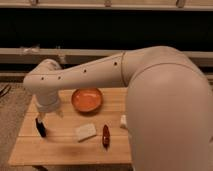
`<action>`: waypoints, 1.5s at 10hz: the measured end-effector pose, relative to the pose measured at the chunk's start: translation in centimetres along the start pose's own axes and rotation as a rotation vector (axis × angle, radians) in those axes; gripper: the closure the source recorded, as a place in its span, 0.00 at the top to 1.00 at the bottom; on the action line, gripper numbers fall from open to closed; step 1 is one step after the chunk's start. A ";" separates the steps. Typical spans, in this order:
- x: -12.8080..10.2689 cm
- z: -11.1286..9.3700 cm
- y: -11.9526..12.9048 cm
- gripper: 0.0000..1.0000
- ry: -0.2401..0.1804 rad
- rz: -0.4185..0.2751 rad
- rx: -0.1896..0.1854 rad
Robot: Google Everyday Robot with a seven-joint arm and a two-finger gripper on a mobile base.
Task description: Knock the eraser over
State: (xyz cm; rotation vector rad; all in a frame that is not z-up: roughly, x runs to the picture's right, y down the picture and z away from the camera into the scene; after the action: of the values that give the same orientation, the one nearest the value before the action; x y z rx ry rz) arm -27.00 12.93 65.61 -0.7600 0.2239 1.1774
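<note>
Wooden tabletop (60,150), 1 white arm (85,75) reaching from the right across it to the left side. Tool (40,116) hangs under the bulky wrist near the left edge, over the tabletop, how high cannot tell; touching the eraser or clear of it, cannot tell. Tool's state: part open. Eraser is small, black, standing on end, close to the left edge and about midway between the back-left and front-left corners. Orange bowl (87,99) sits toward the back edge, near the middle, well apart from the eraser. Pale squarish block (85,132) lies flat nearer the front edge, right of the eraser. Dark red pepper-like object (105,136) lies just right of the block, long axis running back to front. Small white object (123,121) at the right side, partly hidden by the robot's big white body (170,115), which covers the right edge.
</note>
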 end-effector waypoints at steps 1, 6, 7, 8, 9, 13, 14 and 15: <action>-0.4 0.5 1.1 0.65 0.006 -0.022 -0.001; -4.4 4.8 2.3 0.65 0.059 -0.043 0.034; -4.6 5.4 2.7 0.65 0.066 -0.047 0.039; -4.7 6.4 3.2 0.65 0.085 -0.055 0.054; -4.3 6.9 3.7 0.65 0.098 -0.064 0.064; -3.2 8.8 4.5 0.65 0.140 -0.077 0.116; -3.2 9.1 4.5 0.65 0.146 -0.076 0.126; -3.1 9.5 4.5 0.65 0.151 -0.078 0.143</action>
State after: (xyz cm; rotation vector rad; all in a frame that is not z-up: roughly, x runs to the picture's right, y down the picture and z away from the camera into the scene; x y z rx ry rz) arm -34.37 17.47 72.36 -0.7261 0.3966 1.0197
